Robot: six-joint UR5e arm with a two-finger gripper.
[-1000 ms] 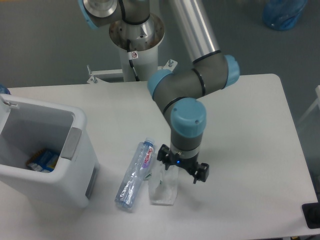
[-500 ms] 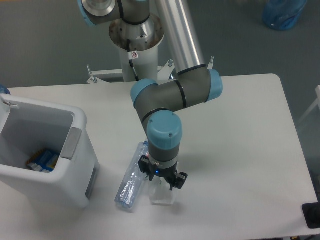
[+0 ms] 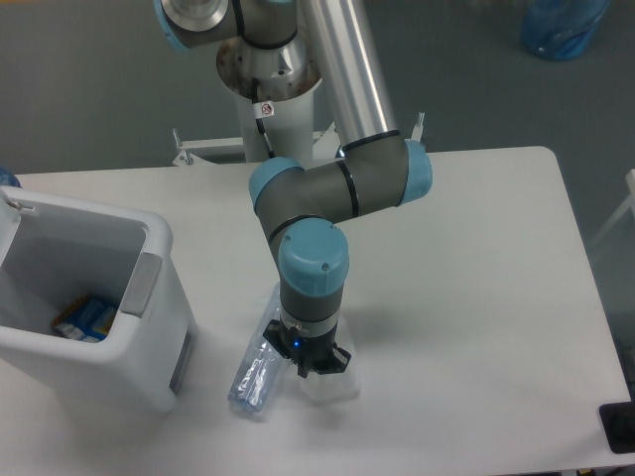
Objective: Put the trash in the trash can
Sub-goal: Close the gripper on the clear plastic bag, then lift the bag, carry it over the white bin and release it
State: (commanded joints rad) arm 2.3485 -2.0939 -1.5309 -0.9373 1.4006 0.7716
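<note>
A flattened clear plastic bottle (image 3: 253, 375) lies on the white table, and only its lower end shows past my arm. Just right of it, a small crumpled clear wrapper (image 3: 332, 385) peeks out beneath my wrist. My gripper (image 3: 303, 372) points straight down over the gap between these two pieces of trash, low against the table. Its fingers show below the wrist, drawn together. The trash can (image 3: 159, 327), a large white bin with a grey handle panel, stands at the left with its open top facing up.
A blue-yellow packet (image 3: 87, 319) lies inside the bin. The table's front edge (image 3: 397, 468) runs just below the trash. A dark object (image 3: 620, 426) sits at the right frame edge.
My arm has swung left and dropped lower, shifting the gripper from above the wrapper to over the bottle's inner edge. It now covers the bottle's labelled upper half. The wrapper has shifted and turned slightly; the bottle has not moved.
</note>
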